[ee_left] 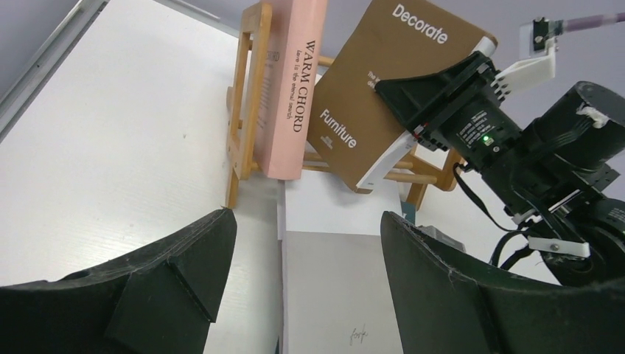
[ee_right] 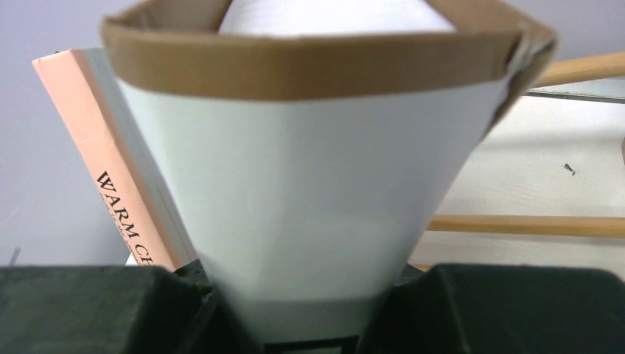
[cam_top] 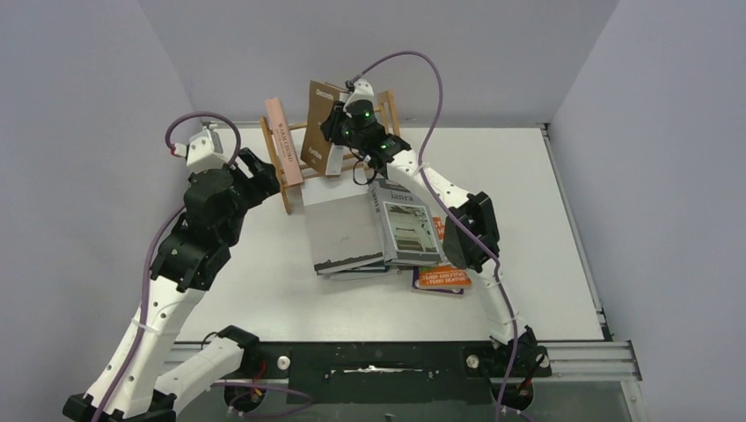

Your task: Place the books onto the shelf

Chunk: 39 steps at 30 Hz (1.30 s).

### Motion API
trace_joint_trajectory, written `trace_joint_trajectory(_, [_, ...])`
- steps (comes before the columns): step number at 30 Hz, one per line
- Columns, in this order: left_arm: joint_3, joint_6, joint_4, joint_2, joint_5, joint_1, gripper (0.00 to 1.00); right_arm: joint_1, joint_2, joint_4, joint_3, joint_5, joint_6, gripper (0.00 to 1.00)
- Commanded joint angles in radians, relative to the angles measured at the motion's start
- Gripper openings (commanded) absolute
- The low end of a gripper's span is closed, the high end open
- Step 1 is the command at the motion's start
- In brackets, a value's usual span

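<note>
On the light-wood shelf (cam_top: 388,110) at the back of the table, the pink "Warm Chord" book (cam_top: 283,149) stands against the left end. My right gripper (cam_top: 341,123) is shut on the brown "Decorate" book (cam_top: 320,132) and holds it tilted over the shelf, just right of the pink one. In the right wrist view its white spine fills the space between the fingers (ee_right: 96,310). My left gripper (ee_left: 306,216) is open and empty, high over a grey book (ee_left: 339,287) in front of the shelf (ee_left: 247,103).
More books lie flat mid-table: a grey stack (cam_top: 347,233), a grey photo-cover one (cam_top: 406,224) and an orange paperback (cam_top: 444,280) partly under the right arm. Purple cables (cam_top: 431,79) loop above the shelf. Grey walls close the back and sides.
</note>
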Motion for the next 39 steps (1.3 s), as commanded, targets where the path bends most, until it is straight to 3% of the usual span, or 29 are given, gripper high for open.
trace_joint_trajectory(1, [-0.003, 0.011, 0.023, -0.007, -0.010, 0.009, 0.72, 0.019, 0.009, 0.080, 0.052, 0.044, -0.004, 0.03])
trace_joint_trajectory(19, [-0.059, 0.001, 0.031, -0.022, 0.024, 0.029, 0.72, 0.086, 0.113, 0.288, 0.095, 0.128, -0.113, 0.16])
trace_joint_trajectory(24, [-0.068, -0.002, 0.029, -0.027, 0.026, 0.035, 0.72, 0.094, 0.144, 0.306, 0.129, 0.118, -0.121, 0.32])
trace_joint_trajectory(27, [-0.074, -0.002, 0.030, -0.030, 0.027, 0.039, 0.72, 0.100, 0.150, 0.324, 0.127, 0.100, -0.121, 0.51])
trace_joint_trajectory(30, [-0.079, -0.003, 0.030, -0.031, 0.033, 0.042, 0.72, 0.106, 0.142, 0.359, 0.107, 0.068, -0.123, 0.60])
trace_joint_trajectory(39, [-0.091, -0.008, 0.027, -0.043, 0.034, 0.050, 0.72, 0.111, 0.037, 0.500, -0.073, -0.031, -0.076, 0.68])
